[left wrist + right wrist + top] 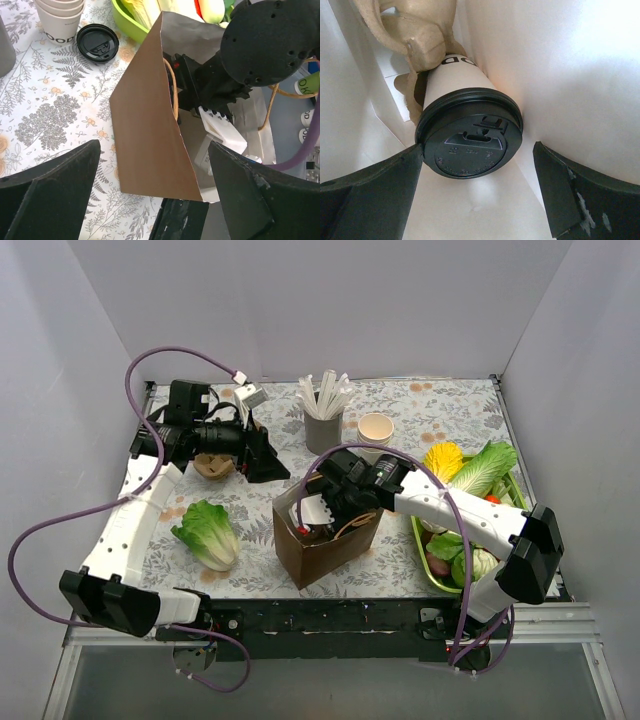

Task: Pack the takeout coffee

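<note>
Closest in the top view, the right gripper (322, 508) dips into the upright brown paper bag (325, 552), which stands between a lettuce (208, 532) and the green tray (420, 540). The left gripper (258, 455) hangs beyond the bag, apart from it.

Left wrist view: its jaws gape, holding nothing, facing the bag's brown side (a loose black lid (98, 42) lies beyond).

Right wrist view: the takeout coffee (470, 137) lies tilted inside the bag, lid toward the lens, between wide-spread fingers (370, 195); whether they touch it I cannot tell.
</note>
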Available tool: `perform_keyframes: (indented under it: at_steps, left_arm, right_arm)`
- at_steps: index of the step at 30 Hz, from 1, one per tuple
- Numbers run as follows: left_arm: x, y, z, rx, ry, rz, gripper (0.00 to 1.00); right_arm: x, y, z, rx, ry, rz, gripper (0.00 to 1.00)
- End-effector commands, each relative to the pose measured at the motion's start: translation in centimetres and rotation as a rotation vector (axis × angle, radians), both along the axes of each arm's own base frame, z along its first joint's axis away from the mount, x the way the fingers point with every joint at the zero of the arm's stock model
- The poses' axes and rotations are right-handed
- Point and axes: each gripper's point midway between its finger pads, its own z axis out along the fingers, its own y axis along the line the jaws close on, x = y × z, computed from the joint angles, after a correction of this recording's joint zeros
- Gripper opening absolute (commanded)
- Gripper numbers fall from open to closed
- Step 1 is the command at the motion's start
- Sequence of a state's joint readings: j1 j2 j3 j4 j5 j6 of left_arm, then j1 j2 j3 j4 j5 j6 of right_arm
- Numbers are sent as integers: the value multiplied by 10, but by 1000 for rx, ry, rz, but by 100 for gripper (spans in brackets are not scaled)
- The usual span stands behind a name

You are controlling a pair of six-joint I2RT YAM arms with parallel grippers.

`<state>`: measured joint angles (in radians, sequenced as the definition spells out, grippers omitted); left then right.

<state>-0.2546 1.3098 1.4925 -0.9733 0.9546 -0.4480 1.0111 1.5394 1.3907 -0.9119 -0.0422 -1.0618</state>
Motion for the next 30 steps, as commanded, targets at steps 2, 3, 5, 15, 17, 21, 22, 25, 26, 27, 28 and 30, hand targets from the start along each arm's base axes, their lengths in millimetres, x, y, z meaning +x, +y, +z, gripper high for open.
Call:
perform_keyframes:
  at_steps: [2,3,5,15,17,21,22,25,26,27,28,30]
  left_arm:
    - [-5,-2,-21,-8,93,-14,91]
    - [-6,-1,-32,1,119,-16,91]
    - [-5,-2,-42,3,144,-20,90]
    - [-4,-8,-53,-35,200,-25,89]
    - [-4,-8,-54,-36,200,-24,89]
    - [-6,-8,-53,-41,196,-22,89]
    - [-6,-8,-53,-43,197,-23,89]
    - [-7,-8,-53,-47,189,-22,89]
    - [-7,-8,-53,-49,190,-25,89]
    - [-7,-8,-52,-51,189,-26,89]
    - [-7,-8,-52,-53,188,-28,89]
    - [-7,-8,-51,-54,182,-31,89]
  right_arm:
    - [9,8,11,63,-58,-41,98]
    - [10,9,12,68,-59,-44,98]
    - [10,10,14,75,-63,-45,98]
    - [16,10,38,162,-144,-59,98]
    - [17,13,45,201,-152,-73,98]
    - [15,16,62,275,-160,-93,98]
    - [15,16,66,284,-160,-99,98]
    - [4,17,71,309,-108,-84,98]
    - [1,18,74,315,-99,-76,98]
    - [-1,16,75,313,-93,-76,98]
    - [-2,15,76,313,-86,-76,98]
    - [-5,15,83,327,-85,-69,98]
